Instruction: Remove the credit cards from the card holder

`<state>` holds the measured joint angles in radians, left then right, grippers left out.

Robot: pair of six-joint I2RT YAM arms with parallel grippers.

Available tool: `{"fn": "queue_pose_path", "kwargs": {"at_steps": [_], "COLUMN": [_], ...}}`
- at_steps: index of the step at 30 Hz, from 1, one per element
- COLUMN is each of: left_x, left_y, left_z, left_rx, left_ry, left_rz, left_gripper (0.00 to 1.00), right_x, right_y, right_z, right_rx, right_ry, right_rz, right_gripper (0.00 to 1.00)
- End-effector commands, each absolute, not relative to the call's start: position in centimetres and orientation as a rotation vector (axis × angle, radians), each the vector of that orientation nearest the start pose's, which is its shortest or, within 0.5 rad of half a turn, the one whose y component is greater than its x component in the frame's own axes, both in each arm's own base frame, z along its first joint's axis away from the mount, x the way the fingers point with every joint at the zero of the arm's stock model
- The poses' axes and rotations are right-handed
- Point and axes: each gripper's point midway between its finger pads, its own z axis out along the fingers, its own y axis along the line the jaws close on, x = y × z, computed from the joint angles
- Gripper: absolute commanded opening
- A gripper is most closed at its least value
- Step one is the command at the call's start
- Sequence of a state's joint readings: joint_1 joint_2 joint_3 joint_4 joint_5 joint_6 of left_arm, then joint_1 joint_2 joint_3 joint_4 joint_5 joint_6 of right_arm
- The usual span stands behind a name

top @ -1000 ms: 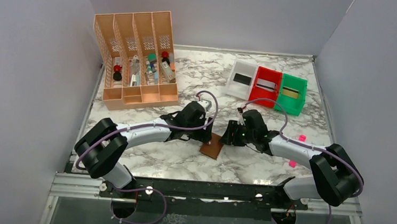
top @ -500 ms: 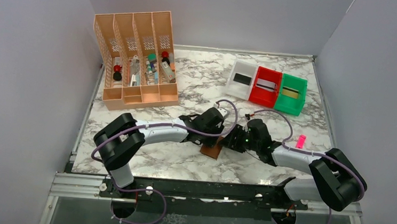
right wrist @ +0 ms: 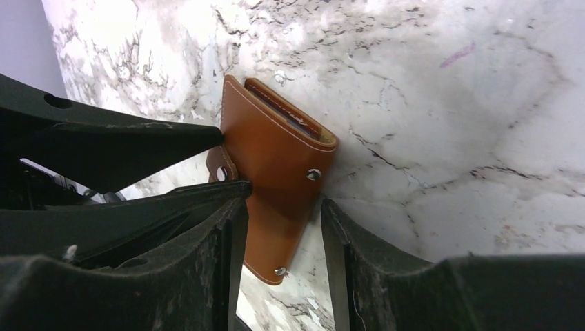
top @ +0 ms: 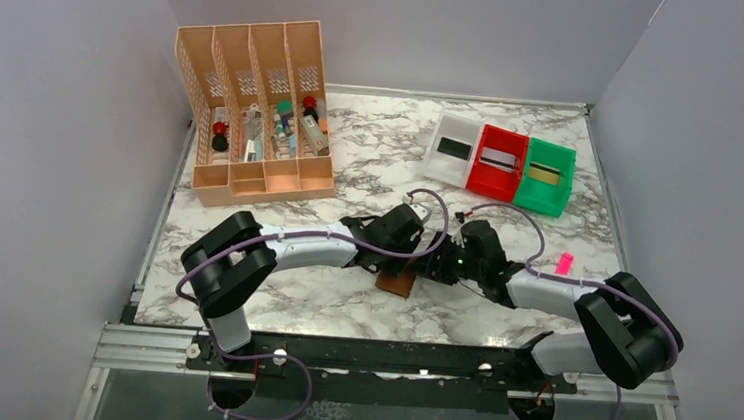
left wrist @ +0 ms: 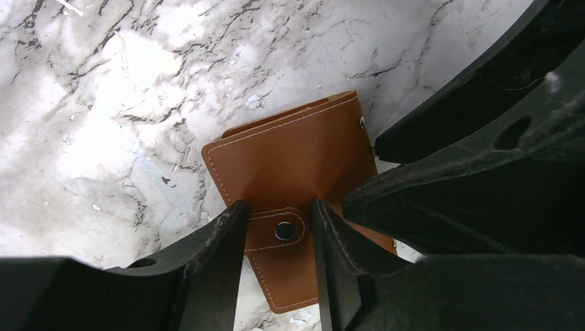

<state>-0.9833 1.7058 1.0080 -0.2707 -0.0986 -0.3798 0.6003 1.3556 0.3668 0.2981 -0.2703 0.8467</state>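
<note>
The brown card holder [top: 397, 281] sits on the marble between the two grippers, folded shut. My left gripper [top: 408, 261] comes in from the left. In the left wrist view its fingers [left wrist: 231, 227] press both sides of the holder's snap tab [left wrist: 279, 229]. My right gripper [right wrist: 283, 207] straddles the holder's body [right wrist: 276, 158], one finger over the near face and one beside the edge. At the holder's open edge a dark slit [right wrist: 293, 118] shows. The credit cards inside are hidden.
White [top: 453, 148], red [top: 497, 162] and green [top: 545, 176] bins stand at the back right, each with a flat card inside. A peach desk organizer [top: 255, 111] full of small items fills the back left. A pink bit [top: 565, 260] lies by the right arm.
The left arm has reached to the right to the holder and its jaws have narrowed onto the snap tab. The right gripper has shifted slightly nearer with the holder.
</note>
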Motion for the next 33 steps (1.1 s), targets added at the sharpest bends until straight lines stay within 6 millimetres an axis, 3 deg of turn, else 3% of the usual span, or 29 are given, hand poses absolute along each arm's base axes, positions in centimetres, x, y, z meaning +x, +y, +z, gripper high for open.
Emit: {"fn": "queue_pose_path", "kwargs": {"at_steps": [1, 4, 11, 13, 20, 26, 33], "left_x": [20.9, 20.6, 20.3, 20.5, 20.4, 20.5, 21.4], "left_y": [-31.0, -30.9, -30.1, -30.1, -30.3, -30.4, -29.8], "left_z": [2.5, 2.4, 1.7, 2.6, 2.8, 3.4, 5.1], "left_rx": [0.779, 0.775, 0.748, 0.728, 0.716, 0.691, 0.630], "left_ry": [2.531, 2.543, 2.566, 2.542, 2.530, 2.505, 2.451], "left_rz": [-0.333, -0.342, -0.315, -0.332, -0.354, -0.381, -0.358], "left_gripper": [0.40, 0.33, 0.24, 0.21, 0.01, 0.00, 0.00], "right_x": [19.3, 19.3, 19.2, 19.1, 19.6, 20.3, 20.5], "right_y": [23.3, 23.4, 23.8, 24.2, 24.5, 24.4, 22.9], "right_z": [0.4, 0.4, 0.9, 1.3, 1.8, 2.4, 1.2], "right_rx": [0.083, 0.071, 0.066, 0.059, 0.097, 0.079, 0.115], "right_ry": [2.599, 2.596, 2.589, 2.581, 2.550, 2.523, 2.570], "right_rz": [0.967, 0.972, 1.010, 1.055, 1.072, 1.042, 0.906], "right_gripper": [0.50, 0.49, 0.49, 0.47, 0.35, 0.18, 0.19]}}
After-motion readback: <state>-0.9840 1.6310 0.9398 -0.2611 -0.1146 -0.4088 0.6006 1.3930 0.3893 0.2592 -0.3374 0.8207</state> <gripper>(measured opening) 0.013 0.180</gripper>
